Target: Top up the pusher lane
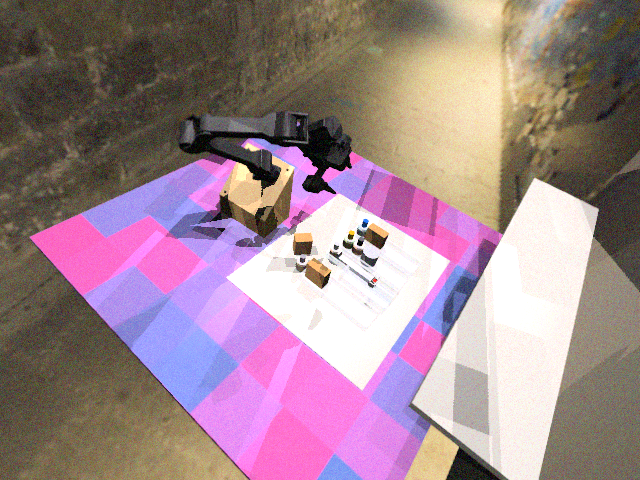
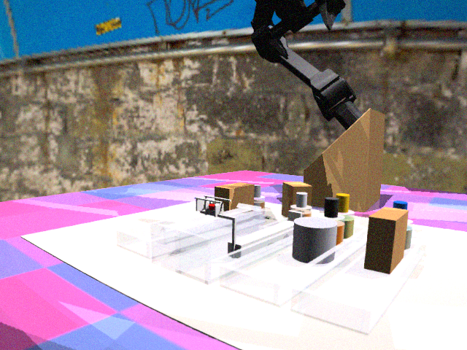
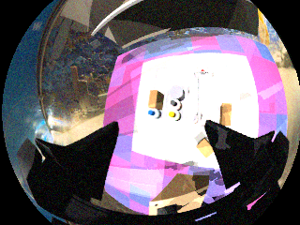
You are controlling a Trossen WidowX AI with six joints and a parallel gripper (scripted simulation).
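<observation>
Reading the top view from the left: pink-and-violet table, then a tan wooden pedestal carrying the dark arm. The arm is folded over and reaches right. The jaws hang high over the near edge of the white board, spread wide with nothing between them.

Loose grey-capped jar stands on the board between two brown boxes, well apart from the jaws, lower and off to their left. Just right of it, a second grey-capped jar stands at the front end of the clear lane. The pusher plate, marked red, is farther along that lane.

Beyond are small jars with yellow and blue caps, a wide grey cylinder and a third box. A white panel closes the far right.

Exterior view: the loose jar is half hidden behind a box, and the arm's top is cut off by the frame. The lane walls are glassy, so the front stop is hard to pick out. Wrist view: both fingers frame the board far below, and the jars there are small, but the blue and yellow caps stand out.
</observation>
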